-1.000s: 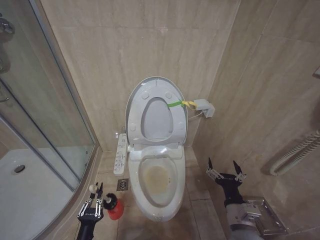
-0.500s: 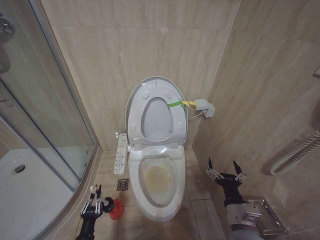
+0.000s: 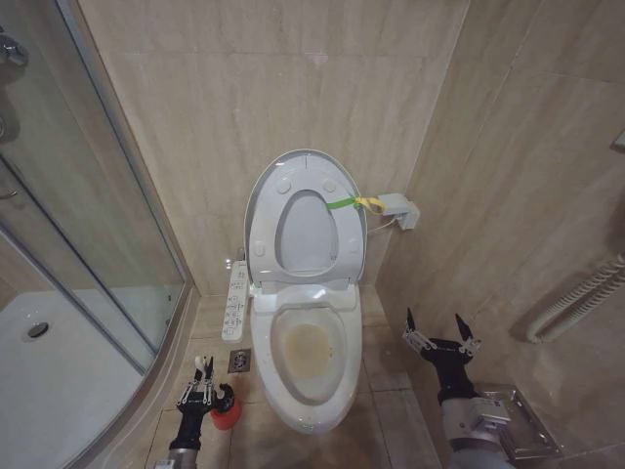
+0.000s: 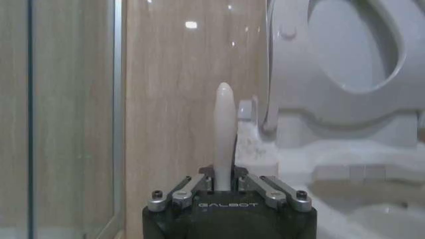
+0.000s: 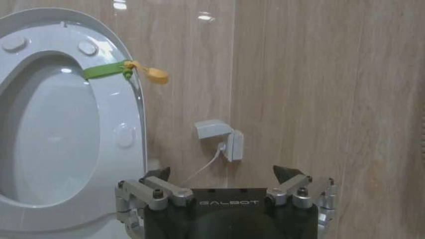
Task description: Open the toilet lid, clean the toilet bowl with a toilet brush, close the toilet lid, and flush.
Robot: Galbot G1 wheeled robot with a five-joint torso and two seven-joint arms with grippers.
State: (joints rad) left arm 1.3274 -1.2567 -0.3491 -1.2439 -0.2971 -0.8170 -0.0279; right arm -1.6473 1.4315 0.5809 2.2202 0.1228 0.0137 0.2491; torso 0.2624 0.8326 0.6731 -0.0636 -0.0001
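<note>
Head view: one toilet brush (image 3: 221, 408), one raised toilet lid (image 3: 305, 217), two grippers.

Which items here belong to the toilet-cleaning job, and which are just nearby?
Job: toilet lid, raised; toilet bowl, stained; toilet brush, handle gripped by left tool; right tool, open, idle.
Nearby: shower tray, floor drain, wall box.

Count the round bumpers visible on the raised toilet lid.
3. On the toilet lid, two sit near its top edge and one lies on its side below the green strap. The raised seat may hide more.
</note>
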